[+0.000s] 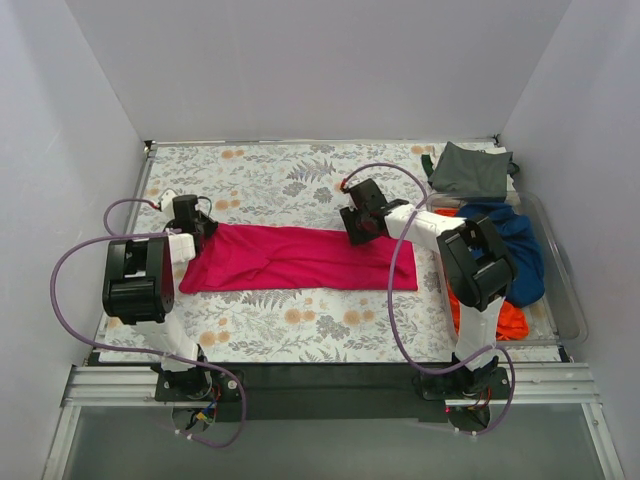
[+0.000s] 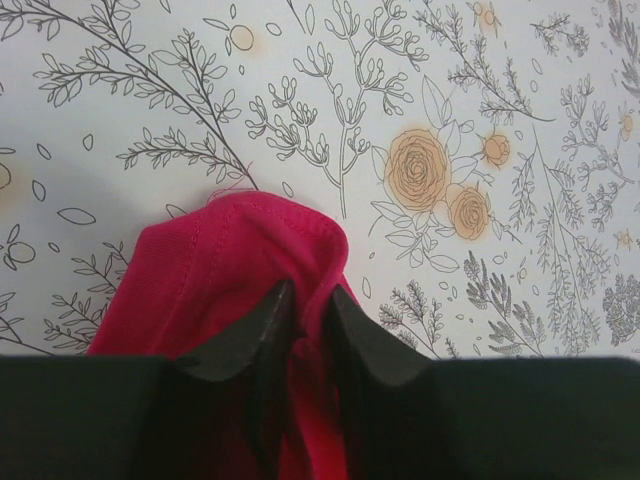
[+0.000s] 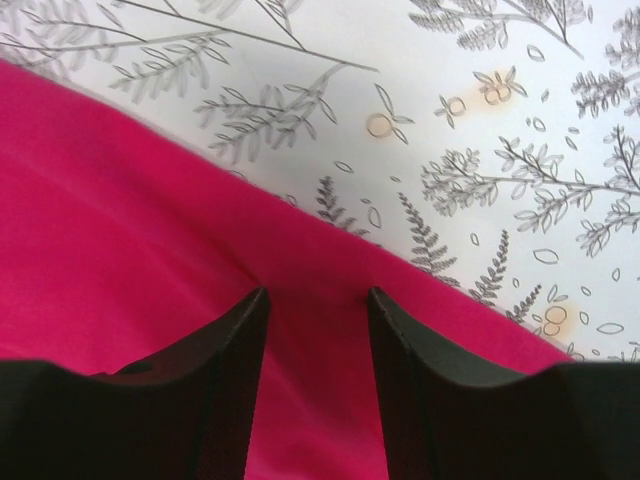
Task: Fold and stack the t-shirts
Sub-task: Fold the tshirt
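The magenta-pink t-shirt (image 1: 300, 257) lies folded into a long strip across the middle of the floral tablecloth (image 1: 270, 180). My left gripper (image 1: 188, 225) is at its left end, closing on a bunched fold of the pink cloth (image 2: 230, 265). My right gripper (image 1: 362, 222) is over the strip's far edge near its right end, open, with its fingers (image 3: 235, 335) down on the pink cloth (image 3: 130, 230). The dark grey-green t-shirt (image 1: 468, 170) lies at the back right. The navy t-shirt (image 1: 520, 250) and orange t-shirt (image 1: 508, 318) are heaped at the right.
A clear plastic tray (image 1: 562, 290) at the right edge holds the navy and orange heap. White walls close in the table on three sides. Purple cables loop from both arms over the table's near part.
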{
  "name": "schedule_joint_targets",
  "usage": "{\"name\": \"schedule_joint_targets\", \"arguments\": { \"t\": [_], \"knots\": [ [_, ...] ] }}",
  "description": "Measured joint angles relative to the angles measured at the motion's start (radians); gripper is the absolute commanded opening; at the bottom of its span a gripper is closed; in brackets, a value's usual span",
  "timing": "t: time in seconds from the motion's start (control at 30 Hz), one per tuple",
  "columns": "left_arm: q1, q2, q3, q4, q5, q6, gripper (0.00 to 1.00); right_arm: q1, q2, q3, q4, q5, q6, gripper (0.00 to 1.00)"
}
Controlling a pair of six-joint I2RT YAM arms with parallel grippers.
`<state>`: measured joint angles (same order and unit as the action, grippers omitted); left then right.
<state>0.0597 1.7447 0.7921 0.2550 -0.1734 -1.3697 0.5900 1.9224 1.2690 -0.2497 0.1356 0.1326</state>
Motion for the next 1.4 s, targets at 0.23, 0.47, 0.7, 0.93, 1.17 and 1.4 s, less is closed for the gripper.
{"name": "schedule_joint_targets", "arguments": {
  "t": [0.23, 0.47, 0.7, 0.93, 1.17, 1.4],
  "knots": [
    [0.031, 0.008, 0.000, 0.001, 0.060, -0.007, 0.04, -0.039, 0.012, -0.014, 0.021, 0.000, 0.010, 0.18],
    [0.051, 0.016, 0.008, -0.019, 0.094, -0.008, 0.00, -0.056, 0.023, -0.008, 0.044, -0.010, 0.016, 0.01],
    [0.092, 0.026, 0.029, -0.050, 0.159, -0.014, 0.00, -0.080, 0.036, 0.006, 0.055, -0.035, 0.013, 0.01],
    [0.092, 0.169, 0.200, -0.060, 0.271, -0.005, 0.00, -0.138, 0.049, 0.020, 0.069, -0.046, 0.003, 0.01],
    [0.069, 0.306, 0.397, -0.058, 0.344, 0.033, 0.34, -0.176, 0.081, 0.079, 0.044, -0.045, -0.010, 0.01],
    [0.064, 0.371, 0.496, -0.007, 0.392, 0.056, 0.76, -0.130, 0.039, 0.101, -0.013, -0.002, -0.032, 0.39]
  ]
}}
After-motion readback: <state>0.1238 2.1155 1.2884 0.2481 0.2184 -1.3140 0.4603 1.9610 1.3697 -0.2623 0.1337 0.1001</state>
